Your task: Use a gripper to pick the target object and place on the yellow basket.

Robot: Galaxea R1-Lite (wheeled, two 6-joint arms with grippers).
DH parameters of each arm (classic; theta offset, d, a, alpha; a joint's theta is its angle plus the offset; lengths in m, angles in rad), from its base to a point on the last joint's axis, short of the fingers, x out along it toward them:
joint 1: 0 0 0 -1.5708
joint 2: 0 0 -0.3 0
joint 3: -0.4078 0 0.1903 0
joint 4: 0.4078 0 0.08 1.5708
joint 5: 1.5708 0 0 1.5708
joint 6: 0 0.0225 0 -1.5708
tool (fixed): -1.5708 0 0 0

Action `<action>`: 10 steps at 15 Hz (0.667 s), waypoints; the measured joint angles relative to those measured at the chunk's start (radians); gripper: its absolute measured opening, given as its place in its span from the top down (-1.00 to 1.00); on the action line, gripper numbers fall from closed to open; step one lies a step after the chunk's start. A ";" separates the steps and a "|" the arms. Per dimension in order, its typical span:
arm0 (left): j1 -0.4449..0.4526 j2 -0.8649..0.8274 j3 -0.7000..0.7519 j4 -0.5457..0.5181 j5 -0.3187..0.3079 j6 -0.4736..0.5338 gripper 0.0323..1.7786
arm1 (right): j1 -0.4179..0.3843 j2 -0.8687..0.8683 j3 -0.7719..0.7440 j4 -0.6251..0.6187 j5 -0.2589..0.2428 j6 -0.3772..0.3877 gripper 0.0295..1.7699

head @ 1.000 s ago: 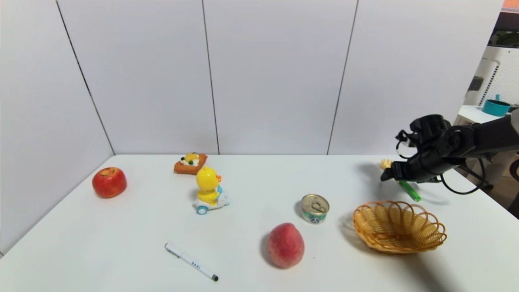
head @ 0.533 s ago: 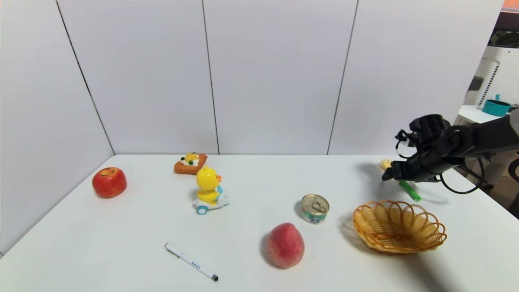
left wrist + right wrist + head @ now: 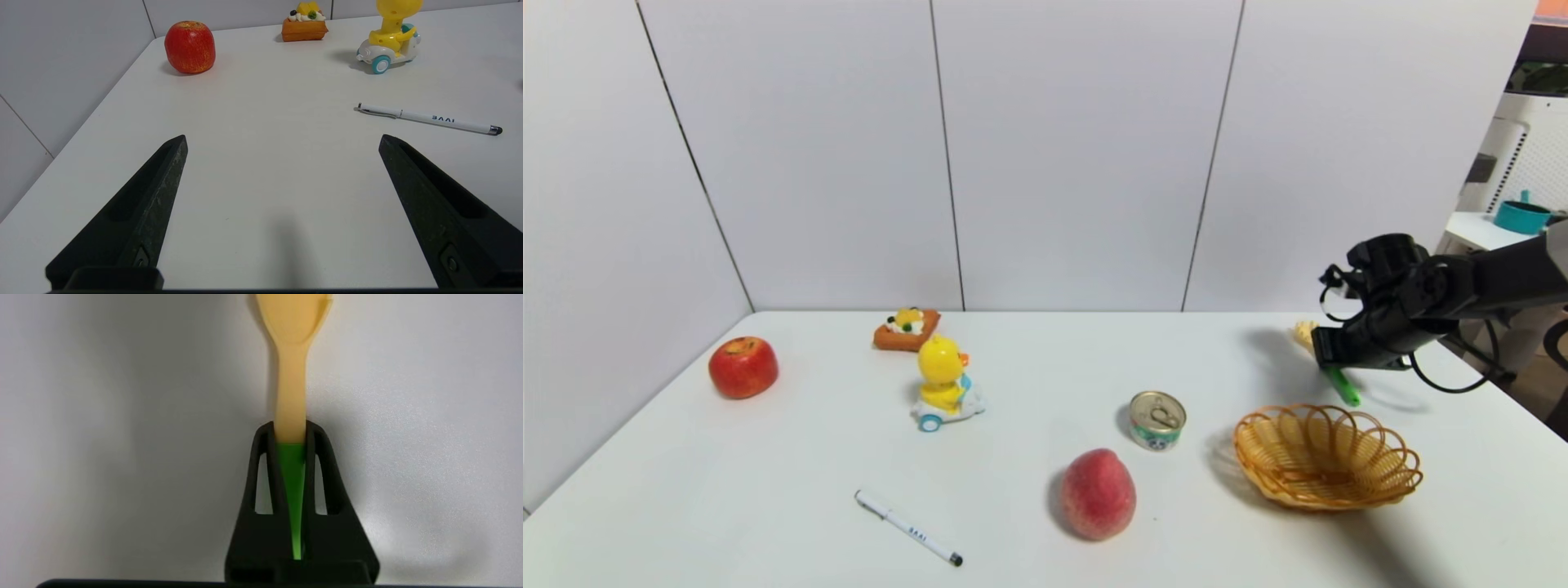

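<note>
Right end effector (image 3: 291, 435) clamped on target object (image 3: 291, 375) where green handle meets yellow neck. Yellow basket (image 3: 1327, 457) lies near, below it. Left end effector (image 3: 282, 143) fingers wide apart, empty.

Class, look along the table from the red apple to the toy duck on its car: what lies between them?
Nothing: in the head view, only bare white table lies between the red apple and the toy duck.

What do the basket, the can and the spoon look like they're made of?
Basket: woven wicker or rattan-look strands, slightly glossy, looped open rim. Can: metal, shiny pull-tab lid, printed label. Spoon: likely plastic, smooth matte yellow head, green handle, clamped in the right gripper.
</note>
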 joint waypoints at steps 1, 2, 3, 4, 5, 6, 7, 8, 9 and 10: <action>0.000 0.000 0.000 0.000 0.000 0.000 -0.90 | -0.003 0.003 0.000 0.001 0.001 0.000 0.85; 0.000 0.000 0.000 0.000 0.000 0.000 -0.90 | -0.005 0.005 0.000 0.001 0.002 -0.001 0.85; 0.000 0.000 0.000 0.000 0.000 0.000 -0.90 | -0.007 0.007 -0.001 0.000 0.002 -0.001 0.85; 0.000 0.000 0.000 0.000 0.000 0.000 -0.90 | -0.008 0.007 -0.001 0.001 0.003 -0.002 0.85; 0.000 0.000 0.000 0.000 0.000 -0.001 -0.90 | -0.009 0.005 -0.001 0.002 0.004 -0.002 0.85; 0.000 0.000 0.000 0.000 0.000 0.000 -0.90 | -0.008 -0.001 -0.001 0.007 0.005 -0.001 0.85; 0.000 0.000 0.000 0.000 0.000 0.000 -0.90 | -0.008 -0.012 -0.001 0.011 0.008 -0.001 0.85; 0.000 0.000 0.000 0.000 0.000 0.000 -0.90 | -0.006 -0.030 -0.001 0.010 0.010 -0.001 0.85; 0.000 0.000 0.000 0.000 0.000 0.000 -0.90 | -0.003 -0.055 -0.001 0.011 0.012 0.000 0.85; 0.000 0.000 0.000 0.000 0.000 0.000 -0.90 | 0.001 -0.086 0.001 0.012 0.014 0.001 0.85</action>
